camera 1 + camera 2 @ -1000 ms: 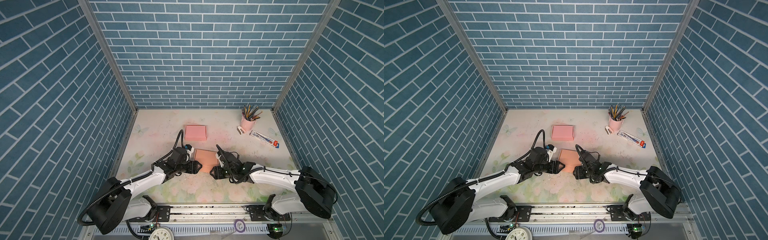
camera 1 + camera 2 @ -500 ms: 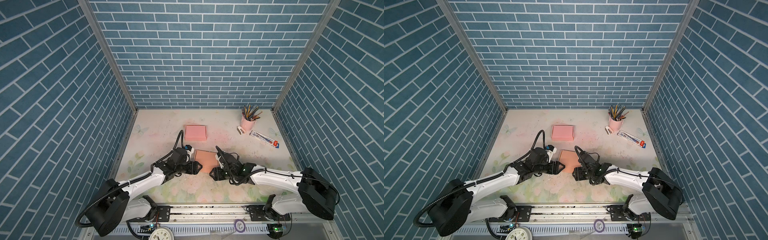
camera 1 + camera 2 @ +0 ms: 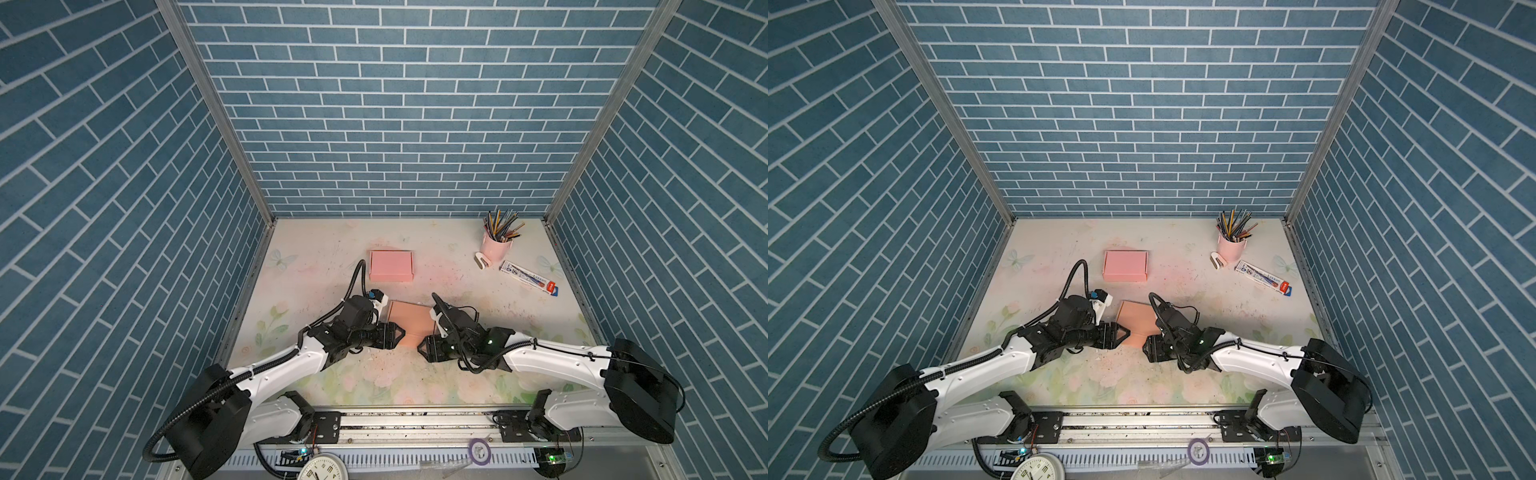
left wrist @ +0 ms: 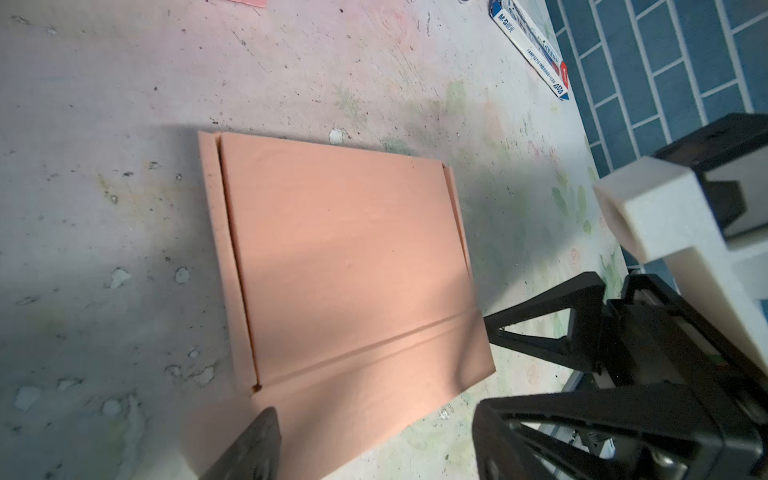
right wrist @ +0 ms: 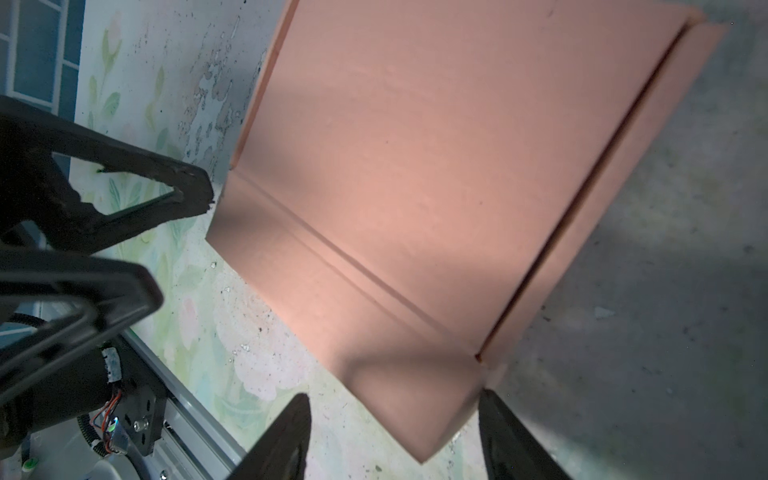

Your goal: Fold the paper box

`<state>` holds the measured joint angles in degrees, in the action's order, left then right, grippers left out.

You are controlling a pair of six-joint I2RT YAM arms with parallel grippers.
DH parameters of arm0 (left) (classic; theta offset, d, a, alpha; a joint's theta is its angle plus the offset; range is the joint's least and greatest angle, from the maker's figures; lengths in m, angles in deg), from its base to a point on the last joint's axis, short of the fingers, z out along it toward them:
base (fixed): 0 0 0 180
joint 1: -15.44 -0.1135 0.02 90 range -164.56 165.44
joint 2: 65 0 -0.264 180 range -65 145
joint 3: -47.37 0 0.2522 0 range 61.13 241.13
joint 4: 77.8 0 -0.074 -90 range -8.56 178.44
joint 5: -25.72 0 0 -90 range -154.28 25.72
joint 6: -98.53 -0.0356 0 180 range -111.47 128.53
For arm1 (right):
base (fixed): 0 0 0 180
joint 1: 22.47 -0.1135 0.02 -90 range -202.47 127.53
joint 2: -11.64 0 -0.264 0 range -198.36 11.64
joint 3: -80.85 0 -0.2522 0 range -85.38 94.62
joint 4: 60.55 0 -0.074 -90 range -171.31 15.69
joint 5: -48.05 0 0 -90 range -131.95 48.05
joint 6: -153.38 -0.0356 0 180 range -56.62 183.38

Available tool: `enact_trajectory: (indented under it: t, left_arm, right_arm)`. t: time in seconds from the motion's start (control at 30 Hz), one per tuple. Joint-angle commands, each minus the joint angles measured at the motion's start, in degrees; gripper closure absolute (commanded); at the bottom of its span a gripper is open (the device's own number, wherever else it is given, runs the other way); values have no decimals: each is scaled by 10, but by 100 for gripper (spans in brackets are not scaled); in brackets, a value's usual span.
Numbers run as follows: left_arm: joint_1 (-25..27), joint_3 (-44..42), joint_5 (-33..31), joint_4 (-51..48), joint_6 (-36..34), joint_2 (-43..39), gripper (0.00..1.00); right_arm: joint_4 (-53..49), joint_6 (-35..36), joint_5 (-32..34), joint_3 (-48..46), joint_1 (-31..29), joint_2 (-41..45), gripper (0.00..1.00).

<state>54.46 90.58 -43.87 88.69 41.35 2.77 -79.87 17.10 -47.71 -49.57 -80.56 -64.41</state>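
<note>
Salmon paper box [image 3: 410, 321] nearly folded between left claw [image 3: 398, 335] and right claw [image 3: 422, 347]

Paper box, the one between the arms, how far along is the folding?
Done: most. The paper box has its walls raised and lid down, creases showing. A folded pink box sits farther back. In hand: left gripper and right gripper flank the near flap, jaws open. Left: tucking the near flap shut.
</note>
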Motion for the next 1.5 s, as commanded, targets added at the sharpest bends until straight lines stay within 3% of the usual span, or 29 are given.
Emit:
enact_trajectory:
  t: [0.0,0.67,0.93,1.47]
  left_arm:
    - [3,-7,-9,-9,4,-9,26]
    - [4,-16,-20,-2,-18,22,26]
    - [-7,-4,-59,-29,-35,11,26]
    - [-4,-23,-15,15,-25,33,26]
  right_arm:
    - [-8,-17,12,2,-4,8,35]
    - [8,-20,7,3,-4,-20,35]
    - [5,-20,10,0,-4,-14,33]
    - [15,-20,6,3,-6,-25,33]
